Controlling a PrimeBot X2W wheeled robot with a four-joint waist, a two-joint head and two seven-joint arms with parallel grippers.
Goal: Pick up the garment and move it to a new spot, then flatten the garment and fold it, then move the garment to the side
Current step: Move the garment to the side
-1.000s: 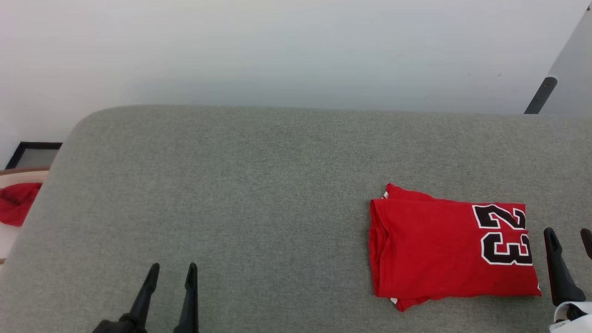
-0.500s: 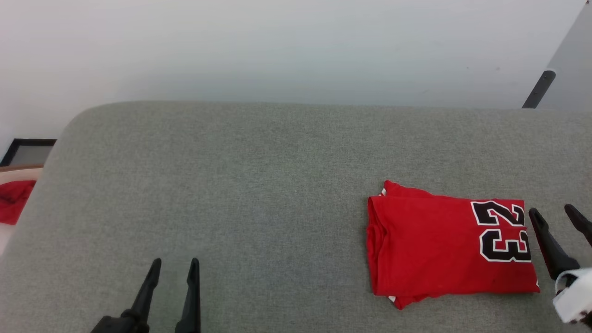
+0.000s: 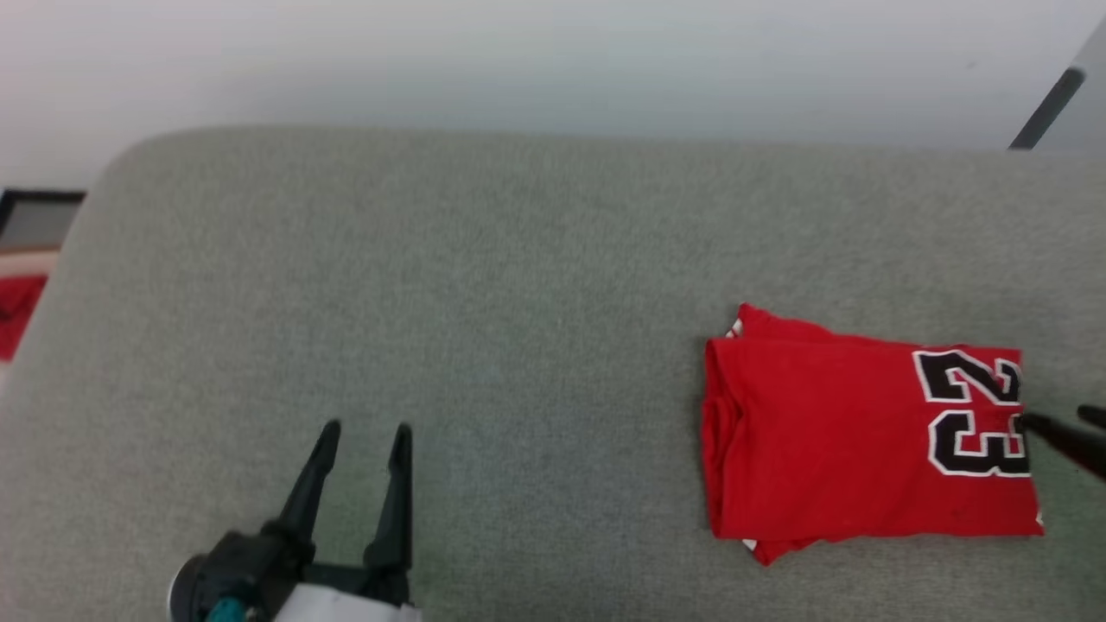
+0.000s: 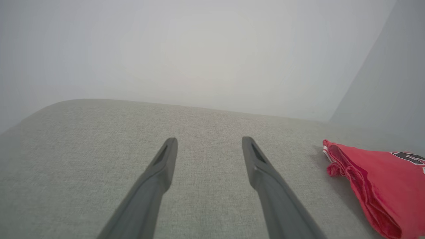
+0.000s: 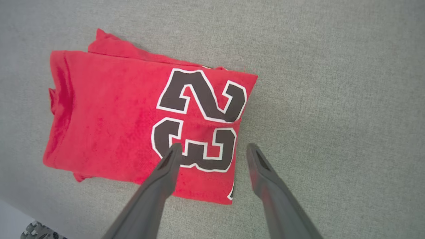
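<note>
The red number-23 jersey (image 3: pixel 864 432) lies folded into a compact rectangle on the grey upholstered surface (image 3: pixel 518 285). Its numbered end is nearest the right gripper (image 3: pixel 1058 421). The end farthest from that gripper shows loose stacked layers and a bit of striped trim poking out. In the right wrist view the right gripper (image 5: pixel 212 147) hangs over the numbered end with its fingers spread and nothing between them, one finger above the "3" and the other past the jersey's edge over bare upholstery. The left gripper (image 3: pixel 366 429) is also spread and empty, well apart from the jersey on the side of its loose-layered end. With folding apparently done, the likely remaining step is shifting the jersey aside, and this is where it could go wrong. A pinch at this edge may catch only the top layer, so lifting would peel the fold open. Dragging from one end could skew the stack, and the outer finger may snag the upholstery.
</note>
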